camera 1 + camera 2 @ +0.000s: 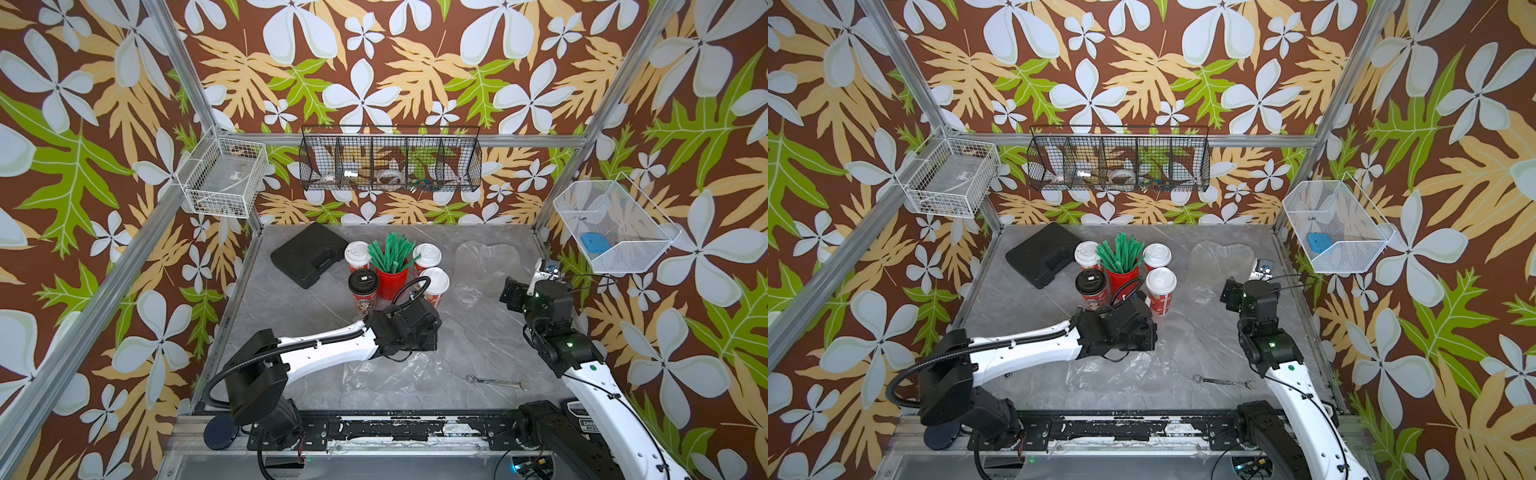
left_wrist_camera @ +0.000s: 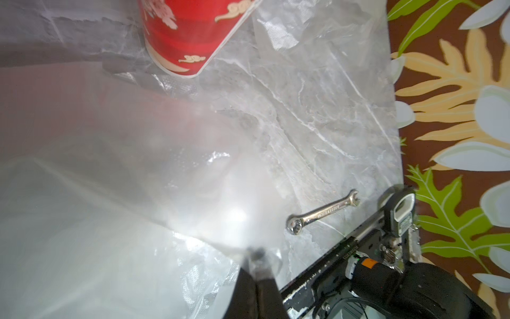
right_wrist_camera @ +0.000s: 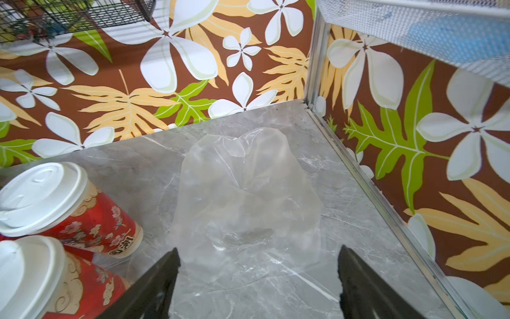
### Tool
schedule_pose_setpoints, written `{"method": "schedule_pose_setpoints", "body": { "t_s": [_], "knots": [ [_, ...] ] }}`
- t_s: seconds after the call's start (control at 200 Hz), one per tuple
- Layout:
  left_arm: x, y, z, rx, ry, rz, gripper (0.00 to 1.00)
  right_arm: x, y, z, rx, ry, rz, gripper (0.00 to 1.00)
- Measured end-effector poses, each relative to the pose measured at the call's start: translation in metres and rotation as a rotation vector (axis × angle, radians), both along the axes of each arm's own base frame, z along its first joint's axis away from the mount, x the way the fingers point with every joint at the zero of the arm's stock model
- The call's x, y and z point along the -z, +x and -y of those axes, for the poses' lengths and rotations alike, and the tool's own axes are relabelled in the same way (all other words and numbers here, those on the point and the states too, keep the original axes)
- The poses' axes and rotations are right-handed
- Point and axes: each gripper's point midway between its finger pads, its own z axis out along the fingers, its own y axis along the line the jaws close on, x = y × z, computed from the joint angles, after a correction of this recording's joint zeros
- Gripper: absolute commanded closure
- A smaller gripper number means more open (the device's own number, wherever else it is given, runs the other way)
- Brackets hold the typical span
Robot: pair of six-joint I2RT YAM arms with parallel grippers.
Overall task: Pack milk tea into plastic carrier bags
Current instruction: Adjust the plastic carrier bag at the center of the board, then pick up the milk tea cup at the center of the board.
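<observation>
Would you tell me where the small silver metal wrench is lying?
In both top views the wrench lies on the grey marble table, front right, between the crumpled clear plastic bag and the right arm.

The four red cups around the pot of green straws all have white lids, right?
Not quite. Three cups have white lids, but the fourth cup has a black lid, as both top views show. All four do stand around the red pot of green straws.

Cups (image 1: 434, 284) ring the straw pot (image 1: 390, 283), far centre. Case (image 1: 309, 253) lies to their left, far bag (image 1: 484, 259) to their right. Near bag (image 1: 390, 380) touches my left gripper (image 2: 257, 256), wrench (image 1: 496, 381) right of it.
</observation>
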Motion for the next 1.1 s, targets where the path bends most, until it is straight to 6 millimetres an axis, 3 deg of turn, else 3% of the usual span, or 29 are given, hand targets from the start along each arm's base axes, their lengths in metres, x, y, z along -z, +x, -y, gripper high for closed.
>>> {"method": "schedule_pose_setpoints", "body": {
  "t_s": [0.175,0.285,0.42,0.45,0.556,0.811,1.101],
  "knots": [
    [-0.026,-0.003,-0.013,-0.001,-0.092,0.058,1.0,-0.011,0.009,-0.015,-0.073,0.034,0.006,0.12],
    [-0.038,-0.002,-0.025,-0.018,-0.157,0.087,1.0,-0.017,0.016,-0.026,-0.118,0.048,-0.001,0.07],
    [-0.05,-0.001,-0.043,-0.043,-0.24,0.115,1.0,-0.024,0.025,-0.06,-0.22,0.038,-0.032,0.05],
    [-0.053,-0.001,-0.047,-0.049,-0.257,0.125,1.0,-0.025,0.027,-0.07,-0.25,0.03,-0.043,0.0],
    [-0.062,-0.001,-0.058,-0.06,-0.309,0.148,1.0,-0.028,0.037,-0.103,-0.339,-0.014,-0.095,0.0],
    [-0.081,0.003,-0.077,-0.095,-0.401,0.214,1.0,-0.012,0.054,-0.163,-0.486,-0.135,-0.272,0.0],
    [-0.087,0.001,-0.087,-0.107,-0.444,0.245,1.0,0.011,0.053,-0.207,-0.625,-0.156,-0.401,0.0]
  ]
}}
